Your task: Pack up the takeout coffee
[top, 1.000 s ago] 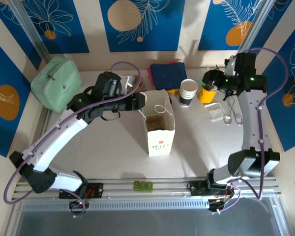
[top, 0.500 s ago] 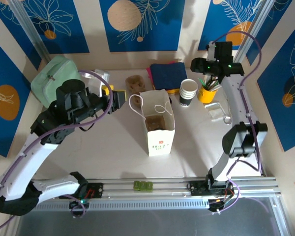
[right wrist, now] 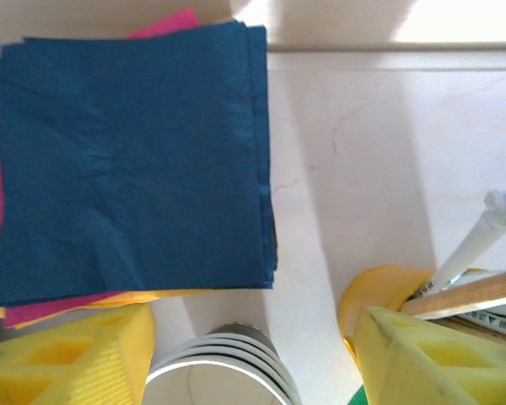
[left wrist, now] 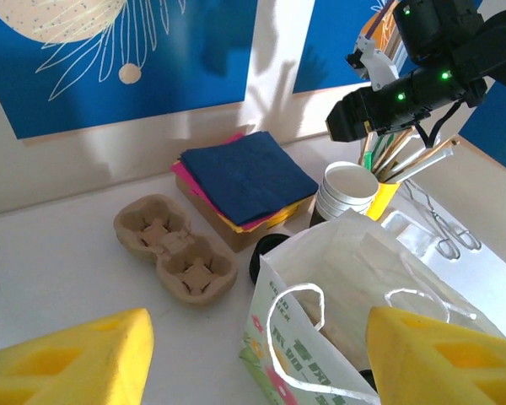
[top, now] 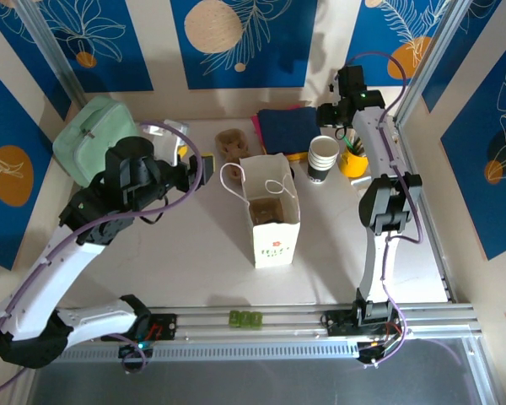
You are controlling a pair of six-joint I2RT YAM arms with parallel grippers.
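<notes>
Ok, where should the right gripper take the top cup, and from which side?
Grip the top cup by its upper wall, just under the rim, coming straight down. The stack stands upright with its round rim open to the top, while the bag and the pot crowd its sides. The right gripper hangs open above it, so a vertical descent looks the cleanest.

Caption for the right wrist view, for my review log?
Open right end effector framing the stacked cups; navy napkins beyond, yellow utensil pot at right.
</notes>
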